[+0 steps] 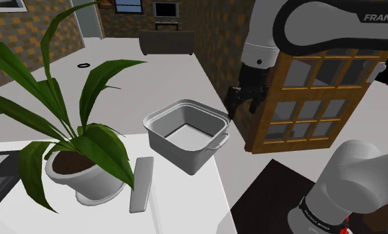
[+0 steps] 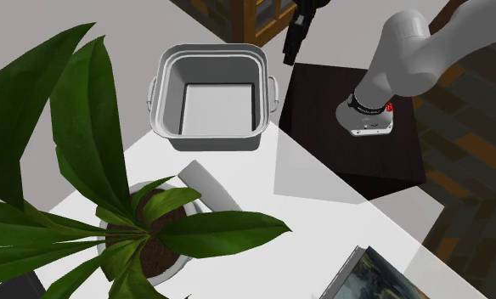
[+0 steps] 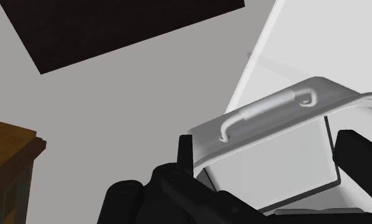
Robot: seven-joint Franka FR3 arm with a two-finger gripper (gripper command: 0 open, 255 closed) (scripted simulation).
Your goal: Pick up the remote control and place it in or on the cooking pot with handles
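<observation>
Shoulder view: gripper (image 1: 242, 106) spread wide, empty, near grey pot (image 1: 179, 151); grey remote (image 1: 141, 184) flat beside planter (image 1: 86, 181)

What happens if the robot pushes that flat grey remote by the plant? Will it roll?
The remote looks like a flat slab, so it would probably slide, not roll. It seems stiff and thin, likely light. Lying flush on the table, it may be tricky to pinch.

The plant's leaves (image 1: 110, 150) crowd the remote (image 1: 141, 184); pot (image 1: 178, 157) open.
</observation>
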